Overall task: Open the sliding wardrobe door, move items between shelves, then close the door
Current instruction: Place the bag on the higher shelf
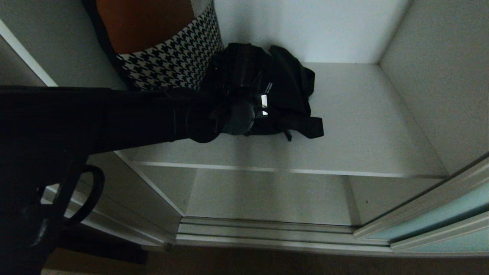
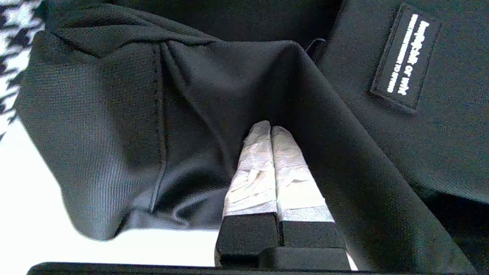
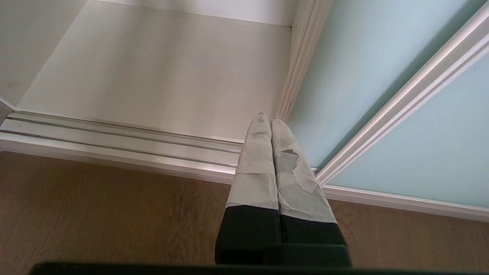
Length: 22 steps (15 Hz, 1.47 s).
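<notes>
On the upper of the two shelves (image 1: 363, 126) inside the open wardrobe, a crumpled black bag (image 1: 282, 95) lies toward the back, just beside a brown and black-and-white houndstooth cushion (image 1: 172, 61) at the left rear corner. The left gripper (image 2: 270, 128) reaches in across the shelf from the left and presses into the bag's folds; its jaws are fully together, and I cannot tell whether any cloth is pinched between the taped tips. A small black label with white lettering (image 2: 405, 57) shows on the cloth near them. The lower shelf (image 1: 267, 194) lies bare beneath. The sliding wardrobe door (image 1: 439, 217) stands pushed to the right. The right gripper (image 3: 270, 123) hangs low above the wooden floor (image 3: 95, 214), by the silver floor track (image 3: 114, 137), jaws closed on nothing.
</notes>
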### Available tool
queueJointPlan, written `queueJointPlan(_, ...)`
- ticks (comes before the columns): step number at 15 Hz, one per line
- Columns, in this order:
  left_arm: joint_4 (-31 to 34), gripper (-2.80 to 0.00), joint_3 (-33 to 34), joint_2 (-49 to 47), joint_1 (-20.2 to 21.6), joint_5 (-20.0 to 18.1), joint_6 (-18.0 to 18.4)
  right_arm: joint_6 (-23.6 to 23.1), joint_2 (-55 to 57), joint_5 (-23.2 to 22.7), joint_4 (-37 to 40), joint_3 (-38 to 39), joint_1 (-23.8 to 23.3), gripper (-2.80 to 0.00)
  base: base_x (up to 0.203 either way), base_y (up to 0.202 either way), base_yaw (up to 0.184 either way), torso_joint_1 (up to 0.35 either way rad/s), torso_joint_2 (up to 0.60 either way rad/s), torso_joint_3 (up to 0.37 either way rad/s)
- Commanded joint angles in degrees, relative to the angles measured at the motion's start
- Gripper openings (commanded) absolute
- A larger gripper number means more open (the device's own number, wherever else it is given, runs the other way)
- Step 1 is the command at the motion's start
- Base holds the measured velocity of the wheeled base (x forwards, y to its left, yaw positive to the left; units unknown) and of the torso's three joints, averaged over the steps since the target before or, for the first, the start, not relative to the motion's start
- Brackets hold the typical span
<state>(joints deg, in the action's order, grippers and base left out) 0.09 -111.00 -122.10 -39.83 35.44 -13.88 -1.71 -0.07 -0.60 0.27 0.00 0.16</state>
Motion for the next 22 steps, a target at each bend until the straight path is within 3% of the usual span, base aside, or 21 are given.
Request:
queueJointPlan(1, -4.7, -2.80, 0.0, -3.5, 0.5, 0.2, 2.5, 0.0, 0.0, 0.0, 0.0, 0.0, 0.0, -2.80, 0.000, 0.000, 0.000, 0.000, 0.00, 0.000)
queueJointPlan(5, -17.3, -2.80, -0.1, -8.8, 0.7, 0.2, 9.5, 0.0, 0.0, 0.0, 0.0, 0.0, 0.0, -2.80, 0.000, 0.000, 0.000, 0.000, 0.00, 0.000)
queueJointPlan(9, -23.4, -2.80, -0.1, -9.2, 1.3, 0.1, 11.9, 0.0, 0.0, 0.0, 0.0, 0.1, 0.0, -2.80, 0.000, 0.000, 0.000, 0.000, 0.00, 0.000)
queueJointPlan(13, -23.5, -2.80, 0.1, -7.5, 0.8, 0.3, 12.1, 0.0, 0.0, 0.0, 0.0, 0.0, 0.0, -2.80, 0.000, 0.000, 0.000, 0.000, 0.00, 0.000)
queueJointPlan(15, -19.7, -2.80, 1.5, -1.7, -0.4, -0.3, 11.9, 0.0, 0.0, 0.0, 0.0, 0.1, 0.0, -2.80, 0.000, 0.000, 0.000, 0.000, 0.00, 0.000)
queueJointPlan(18, -5.8, -2.80, 5.3, 10.3, -2.3, -1.9, 10.5, 0.0, 0.0, 0.0, 0.0, 0.1, 0.0, -2.80, 0.000, 0.000, 0.000, 0.000, 0.00, 0.000)
queueJointPlan(22, 5.5, -2.80, 14.6, 27.2, -5.1, -4.6, 8.2, 0.0, 0.0, 0.0, 0.0, 0.0, 0.0, -2.80, 0.000, 0.000, 0.000, 0.000, 0.00, 0.000)
